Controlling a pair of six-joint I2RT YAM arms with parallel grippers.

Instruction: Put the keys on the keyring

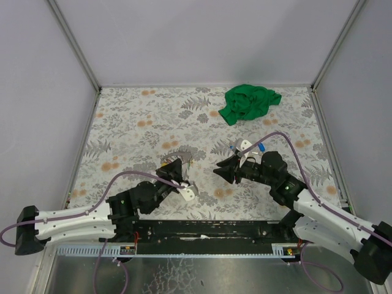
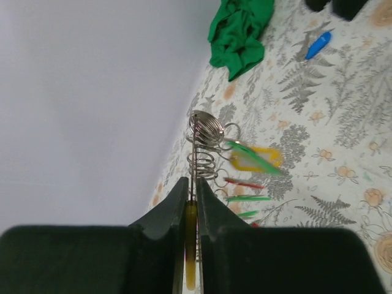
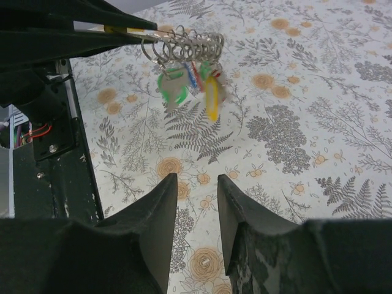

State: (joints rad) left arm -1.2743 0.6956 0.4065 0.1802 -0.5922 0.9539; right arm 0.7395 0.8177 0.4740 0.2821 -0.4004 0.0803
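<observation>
Floral tabletop (image 1: pixel 141 110), keyring (image 2: pixel 206 127) in left pincer (image 2: pixel 191 184)

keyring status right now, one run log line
left gripper: shut on keyring | keys: green, red, yellow hang from it | blue key: loose on table | right gripper: open, empty

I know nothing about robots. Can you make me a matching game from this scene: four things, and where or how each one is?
Things:
1. crumpled green cloth
2. small blue plastic-headed key
3. silvery wire keyring
4. right end effector

States:
A. open, holding nothing
B. bunched up at the flowered table's far edge
C. clamped in the shut left end effector
D. lying flat and loose, gripped by nothing

Pairs: 1-B, 2-D, 3-C, 4-A
</observation>
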